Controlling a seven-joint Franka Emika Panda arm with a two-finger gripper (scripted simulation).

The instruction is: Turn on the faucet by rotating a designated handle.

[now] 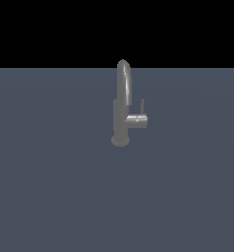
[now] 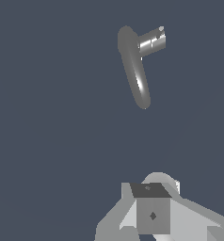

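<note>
Standing alone: grey metal faucet (image 1: 121, 110) near the middle of a flat blue-grey surface (image 1: 50, 187), black backdrop above.
Faucet shape: round base, upright cylindrical body, tall arched spout (image 1: 124, 78) curving over at the top.
Handle: short horizontal cylinder jutting from the body toward the exterior view's right, with a thin rod (image 1: 142, 106) rising upright from its outer end; handle (image 1: 138, 119) about as thick as the spout.
From above: seen in the wrist view as a long rounded spout (image 2: 136, 75) with the handle cylinder (image 2: 152, 40) branching off beside it.
Gripper: pale grey gripper (image 2: 151, 212) showing only in the wrist view, well apart from the faucet, touching nothing.
Gripper fingers: mostly hidden behind a boxy grey part, so spread or pressed together cannot be told, possibly empty.
Arm: not seen in the exterior view.
</note>
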